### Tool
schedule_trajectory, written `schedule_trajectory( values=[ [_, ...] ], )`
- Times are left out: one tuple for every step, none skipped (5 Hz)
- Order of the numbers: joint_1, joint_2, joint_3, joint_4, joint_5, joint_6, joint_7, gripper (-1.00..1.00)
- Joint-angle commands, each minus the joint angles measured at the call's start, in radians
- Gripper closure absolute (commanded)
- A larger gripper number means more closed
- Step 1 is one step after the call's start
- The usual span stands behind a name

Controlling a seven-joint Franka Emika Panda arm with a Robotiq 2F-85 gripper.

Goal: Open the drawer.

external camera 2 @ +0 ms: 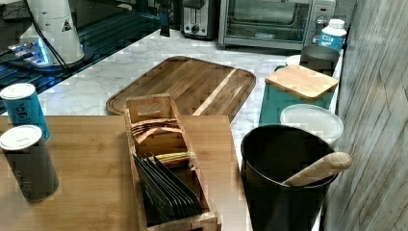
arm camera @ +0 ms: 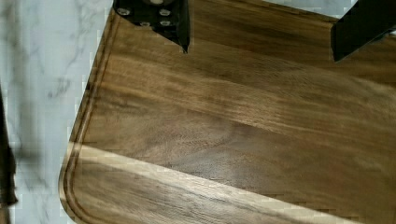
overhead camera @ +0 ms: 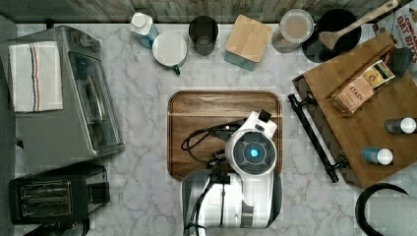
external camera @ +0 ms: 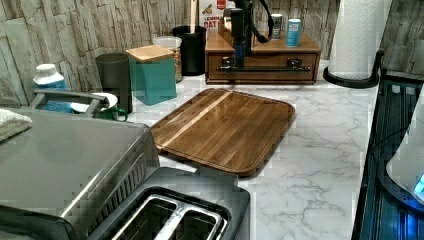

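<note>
- Beneath the wrist camera, the wooden tray (arm camera: 233, 130) is seen well below the pincer (arm camera: 261, 35), whose two black fingers are spread wide apart with nothing between them.
- Over the tray's half nearer the box, in the top view, the arm (overhead camera: 251, 152) is held above the marble bench (overhead camera: 142, 147), with the wrist pointed straight down.
- Further off, at the top view's right, the drawer (external camera: 262, 67) is found shut in the front of the bamboo-coloured box (overhead camera: 373, 128), well apart from the pincer.
- Its long black bar handle (overhead camera: 314, 137) is carried on two posts and faces the tray.
- The reach is judged not yet begun; it would best be made toward the middle of the bar, between the posts, with the fingers turned to straddle it.
- A straight pull, square to the box front, is advised, as the box may slide and the cans (overhead camera: 378, 156) on top may topple.
</note>
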Motion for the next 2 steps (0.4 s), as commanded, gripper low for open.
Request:
schedule_trajectory(
  values=[
    [-0.067, -0.002, -0.159, -0.036, -0.025, 0.183, -0.335, -1.0],
    [-0.061, 0.028, -0.21, -0.04, -0.015, 0.245, -0.459, -1.0]
  ],
)
